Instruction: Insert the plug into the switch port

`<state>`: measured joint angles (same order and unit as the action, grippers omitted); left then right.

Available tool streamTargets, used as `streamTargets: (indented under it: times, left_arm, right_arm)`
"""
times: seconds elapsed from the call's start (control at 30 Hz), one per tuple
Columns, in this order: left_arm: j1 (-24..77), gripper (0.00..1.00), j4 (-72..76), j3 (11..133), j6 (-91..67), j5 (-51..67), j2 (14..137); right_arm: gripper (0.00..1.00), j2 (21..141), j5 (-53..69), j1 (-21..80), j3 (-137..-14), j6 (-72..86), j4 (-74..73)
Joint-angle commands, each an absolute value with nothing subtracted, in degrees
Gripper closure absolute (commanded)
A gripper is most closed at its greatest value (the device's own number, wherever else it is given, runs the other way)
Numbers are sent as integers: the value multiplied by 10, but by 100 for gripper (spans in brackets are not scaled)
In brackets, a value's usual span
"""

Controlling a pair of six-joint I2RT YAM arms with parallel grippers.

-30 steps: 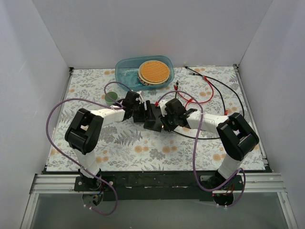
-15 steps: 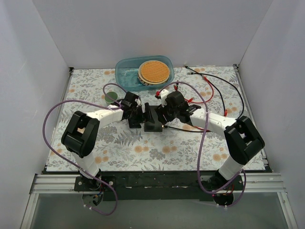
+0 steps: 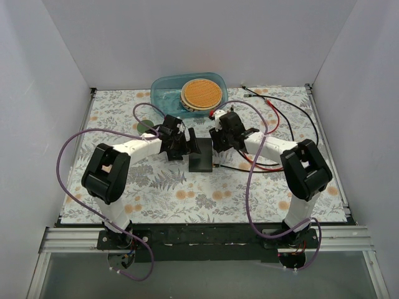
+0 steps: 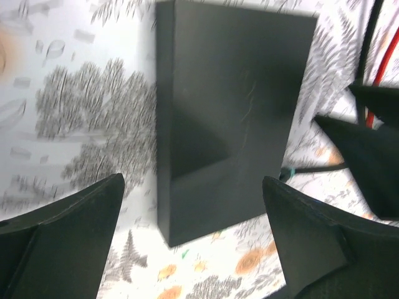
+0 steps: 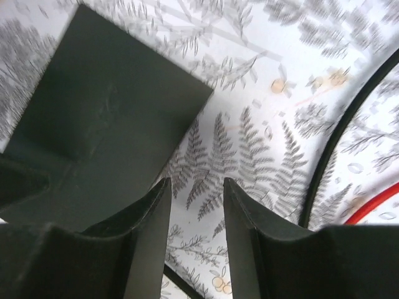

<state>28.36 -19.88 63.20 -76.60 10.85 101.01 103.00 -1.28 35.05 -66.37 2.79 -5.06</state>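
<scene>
The switch is a flat matte-black box lying on the floral cloth between the two arms. The plug sits against its right edge, and its black cable trails off to the right. In the left wrist view the plug is a small teal tip touching the switch; how deep it sits is unclear. My left gripper is just left of the switch, wide open and holding nothing. My right gripper hovers at the switch's far right corner, open over bare cloth, with the switch to its left.
A blue oval tub holding a round orange woven disc stands at the back. A small green round thing lies behind the left arm. Red and black leads sprawl at the back right. Purple arm cables loop over both sides.
Both grippers have opened and drawn back from the switch, which went from tilted to lying straight on the cloth. The right gripper moved toward the back.
</scene>
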Motion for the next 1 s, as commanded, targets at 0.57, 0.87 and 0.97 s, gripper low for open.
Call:
streamTargets:
  times: [0.57,0.87,0.97]
  left_arm:
    - [273,4,-183,687,-751,105,1043]
    - [273,3,-183,670,-742,102,1005]
    - [273,3,-180,664,-743,106,998]
  right_arm:
    - [54,955,4,346,-598,31,-65]
    - [34,995,-4,209,-778,74,-72]
    - [35,1040,35,172,-807,99,-57]
